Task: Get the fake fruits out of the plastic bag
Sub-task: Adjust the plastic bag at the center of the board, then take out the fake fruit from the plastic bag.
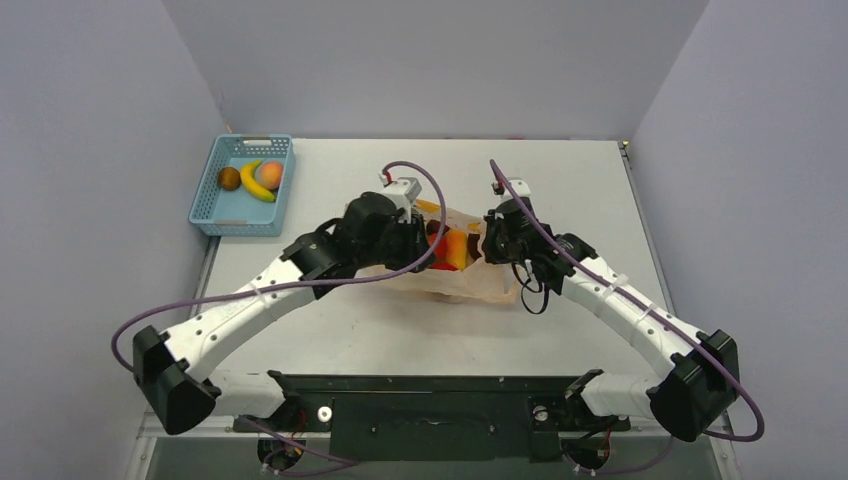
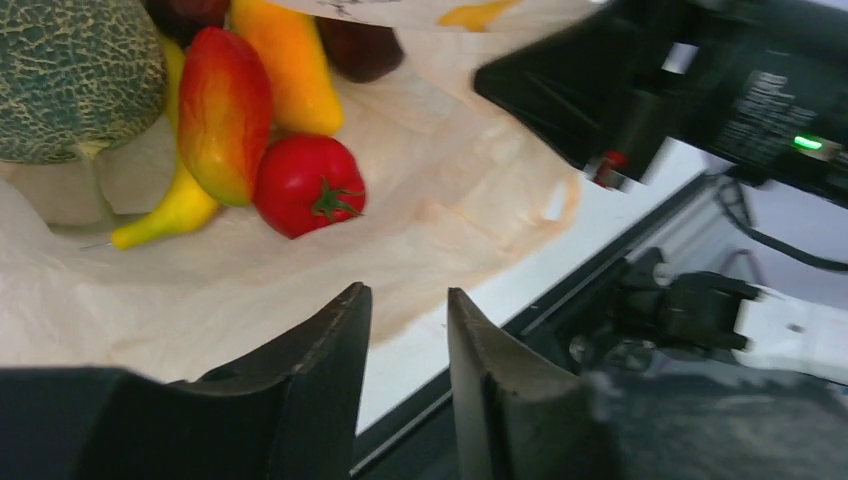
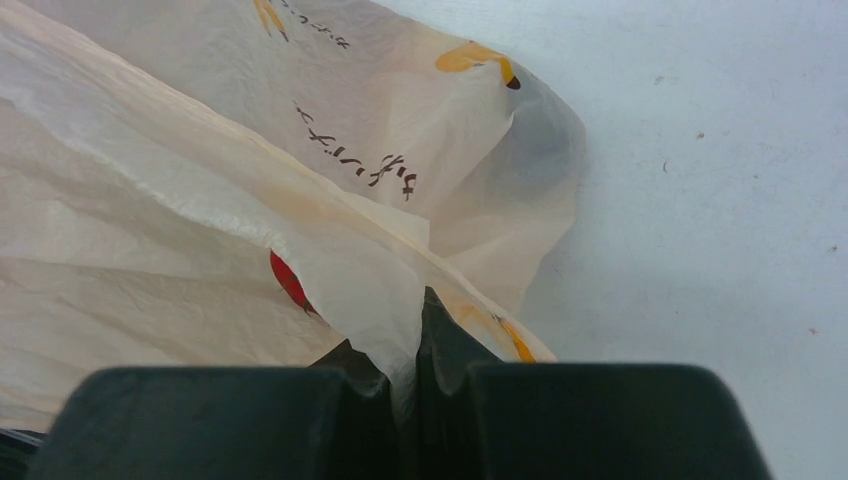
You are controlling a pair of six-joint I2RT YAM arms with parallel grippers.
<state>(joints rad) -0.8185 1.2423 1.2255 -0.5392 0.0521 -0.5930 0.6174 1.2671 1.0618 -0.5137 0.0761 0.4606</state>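
The peach plastic bag (image 1: pixel 470 275) lies mid-table with its mouth held open. Inside, in the left wrist view, lie a green netted melon (image 2: pixel 75 75), a red-orange mango-like fruit (image 2: pixel 222 110), an orange piece (image 2: pixel 290 60), a red tomato (image 2: pixel 308 185), a yellow banana (image 2: pixel 165 215) and a dark piece (image 2: pixel 360 50). My left gripper (image 2: pixel 408 300) is open and empty, just outside the bag's near lip (image 2: pixel 300 270). My right gripper (image 3: pixel 412 320) is shut on a fold of the bag (image 3: pixel 330 250) at its right edge.
A blue mesh basket (image 1: pixel 240 210) stands at the far left with a banana (image 1: pixel 256 182), an orange-pink fruit (image 1: pixel 271 174) and a brown fruit (image 1: pixel 229 178) in it. Grey walls surround the table. The black base rail (image 1: pixel 430 395) runs along the near edge.
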